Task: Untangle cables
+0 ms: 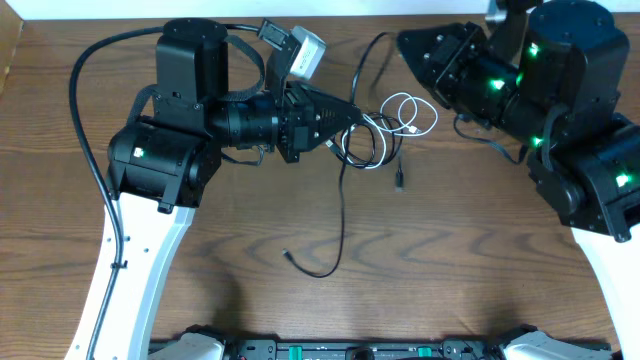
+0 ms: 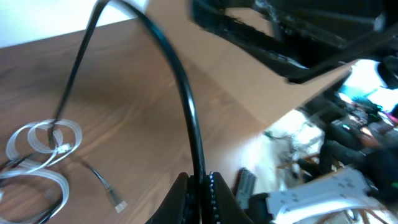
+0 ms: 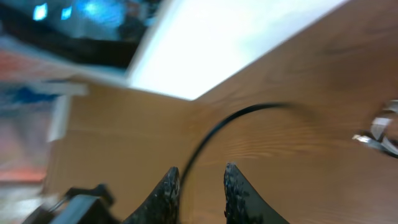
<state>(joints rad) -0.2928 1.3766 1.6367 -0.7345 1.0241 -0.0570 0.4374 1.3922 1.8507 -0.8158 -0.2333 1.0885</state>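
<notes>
The left gripper [image 2: 199, 184] is clamped on 1 black cable [image 2: 186, 106]. The right gripper [image 3: 200, 182] has its jaws slightly apart around a black cable. The white cable [image 1: 412, 110] lies looped on the table [image 1: 480, 250], near both grippers.

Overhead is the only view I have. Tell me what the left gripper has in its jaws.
Observer: In the left wrist view, the left gripper is shut on a black cable, which rises out from between the fingertips.
Operator: Now report the right one.
Observer: In the right wrist view, the right gripper is open. A curved black cable runs into the gap between its fingers, close to one of them, and is not pinched. I cannot tell whether it is the same cable.
</notes>
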